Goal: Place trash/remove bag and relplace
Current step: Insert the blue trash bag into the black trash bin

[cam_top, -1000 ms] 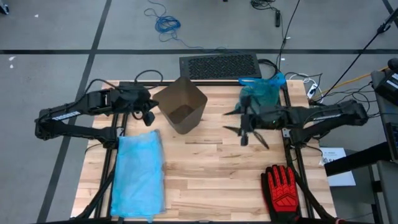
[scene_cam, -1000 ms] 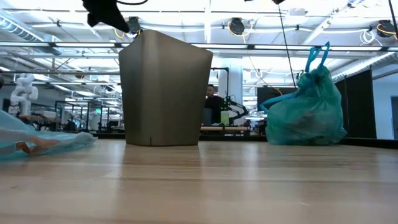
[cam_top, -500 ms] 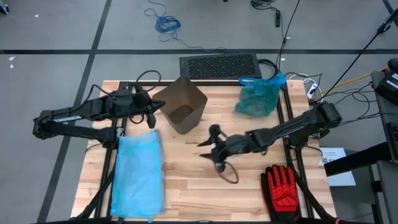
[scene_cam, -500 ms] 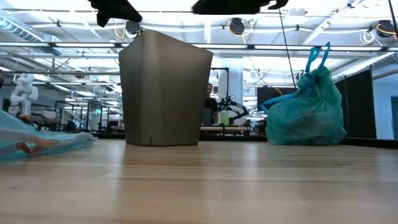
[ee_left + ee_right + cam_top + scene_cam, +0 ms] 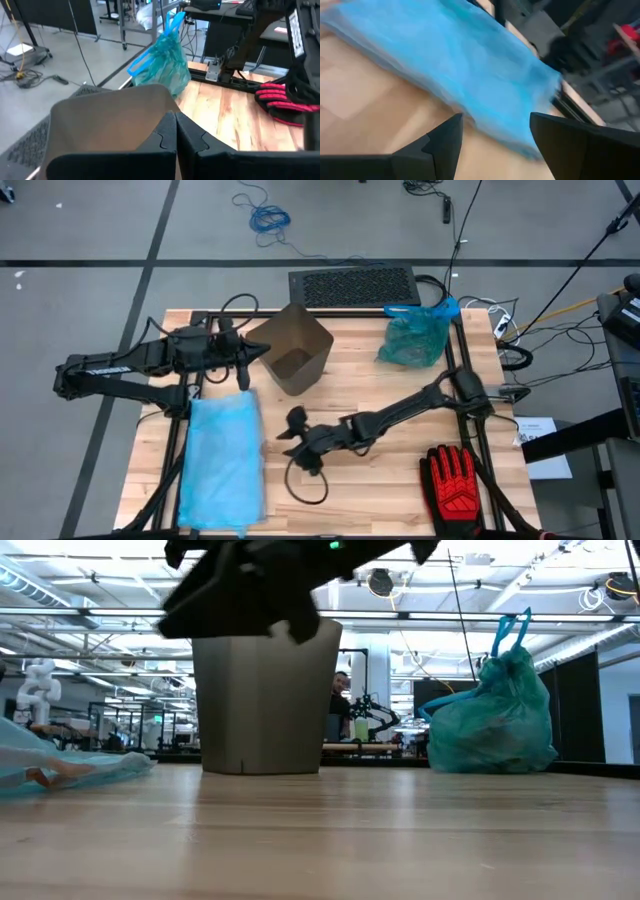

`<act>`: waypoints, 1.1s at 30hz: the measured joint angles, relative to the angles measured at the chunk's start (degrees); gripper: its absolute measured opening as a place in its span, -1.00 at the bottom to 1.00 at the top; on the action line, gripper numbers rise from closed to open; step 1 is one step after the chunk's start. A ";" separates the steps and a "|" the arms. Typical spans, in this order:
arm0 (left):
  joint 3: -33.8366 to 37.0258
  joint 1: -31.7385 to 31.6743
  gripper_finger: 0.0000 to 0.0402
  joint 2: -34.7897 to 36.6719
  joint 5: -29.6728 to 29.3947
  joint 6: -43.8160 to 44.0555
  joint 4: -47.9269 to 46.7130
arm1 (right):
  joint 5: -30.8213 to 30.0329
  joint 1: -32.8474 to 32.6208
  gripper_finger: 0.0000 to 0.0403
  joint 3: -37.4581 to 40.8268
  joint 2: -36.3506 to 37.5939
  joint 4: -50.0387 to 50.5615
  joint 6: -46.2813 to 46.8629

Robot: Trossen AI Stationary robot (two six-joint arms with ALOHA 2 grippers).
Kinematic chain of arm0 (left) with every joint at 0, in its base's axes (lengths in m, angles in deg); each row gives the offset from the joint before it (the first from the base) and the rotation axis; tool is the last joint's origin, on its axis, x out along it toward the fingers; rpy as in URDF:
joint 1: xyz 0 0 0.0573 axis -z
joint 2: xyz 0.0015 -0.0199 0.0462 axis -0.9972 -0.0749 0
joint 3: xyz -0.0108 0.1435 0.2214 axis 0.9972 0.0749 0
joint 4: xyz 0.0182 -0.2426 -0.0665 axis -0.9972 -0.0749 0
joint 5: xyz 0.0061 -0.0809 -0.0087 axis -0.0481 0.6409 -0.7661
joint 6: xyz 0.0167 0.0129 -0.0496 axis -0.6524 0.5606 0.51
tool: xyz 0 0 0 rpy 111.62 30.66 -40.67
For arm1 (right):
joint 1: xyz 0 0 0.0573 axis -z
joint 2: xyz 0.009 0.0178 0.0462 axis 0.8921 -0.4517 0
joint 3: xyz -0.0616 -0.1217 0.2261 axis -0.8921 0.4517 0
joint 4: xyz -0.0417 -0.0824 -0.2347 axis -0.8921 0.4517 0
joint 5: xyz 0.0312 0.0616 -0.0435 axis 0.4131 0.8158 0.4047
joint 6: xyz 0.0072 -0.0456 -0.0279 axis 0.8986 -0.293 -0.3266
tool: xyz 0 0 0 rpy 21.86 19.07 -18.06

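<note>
The brown bin [image 5: 290, 350] [image 5: 265, 690] stands upright on its base at the table's far middle, with no bag in it. A tied teal bag [image 5: 415, 335] [image 5: 490, 720] sits right of it. A flat blue bag [image 5: 222, 460] [image 5: 445, 60] lies spread on the near left. My left gripper [image 5: 258, 351] [image 5: 175, 130] is shut at the bin's left wall; whether it touches the wall I cannot tell. My right gripper [image 5: 288, 442] [image 5: 495, 135] is open and hangs above the table just right of the flat bag. No loose trash scraps show.
A red-and-black glove [image 5: 458, 480] lies at the near right corner. A black mat [image 5: 352, 285] sits past the far edge. My right arm [image 5: 260, 590] stretches across the table's middle, with a cable loop [image 5: 305, 485] below it. A person [image 5: 340, 690] is in the room behind.
My right arm has swung from beside the tied teal bag toward the table's left and near side, crossing the middle and dropping lower, with its gripper now beside the flat blue bag. My left gripper has edged right toward the bin. The bin and both bags have not moved.
</note>
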 joint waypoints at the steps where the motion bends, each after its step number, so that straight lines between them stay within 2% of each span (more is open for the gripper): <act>1: 0.00 0.00 -1.00 -0.02 -0.02 -0.21 0.15 | 1.36 0.07 0.12 -1.43 -1.47 -0.02 -0.01; 6: 0.00 0.00 -1.00 -0.26 -0.04 -1.12 0.29 | 6.30 0.58 0.13 -7.71 -8.41 0.12 -0.21; 14: -0.02 0.00 -1.00 -0.63 -0.11 -1.19 0.21 | 6.40 1.45 0.11 -16.67 -18.78 0.87 -2.10; 17: -0.02 -0.02 -1.00 -0.67 -0.13 -1.28 0.16 | 6.45 1.89 0.08 -18.26 -21.21 0.96 -3.23; 23: -0.02 -0.02 -1.00 -0.66 -0.16 -1.58 0.14 | 10.89 2.59 -0.01 -22.41 -24.31 0.44 -1.82; 27: -0.02 -0.02 -1.00 -0.66 -0.17 -1.56 0.05 | 15.35 2.98 -0.27 -25.44 -26.12 1.37 -1.37; 31: -0.02 0.00 -1.00 -0.66 -0.17 -1.49 0.02 | 15.31 2.94 -0.81 -27.18 -26.87 2.87 -2.42; 33: -0.02 0.00 -1.00 -0.66 -0.17 -1.49 0.23 | 14.84 2.78 -0.94 -27.32 -26.51 3.60 -2.65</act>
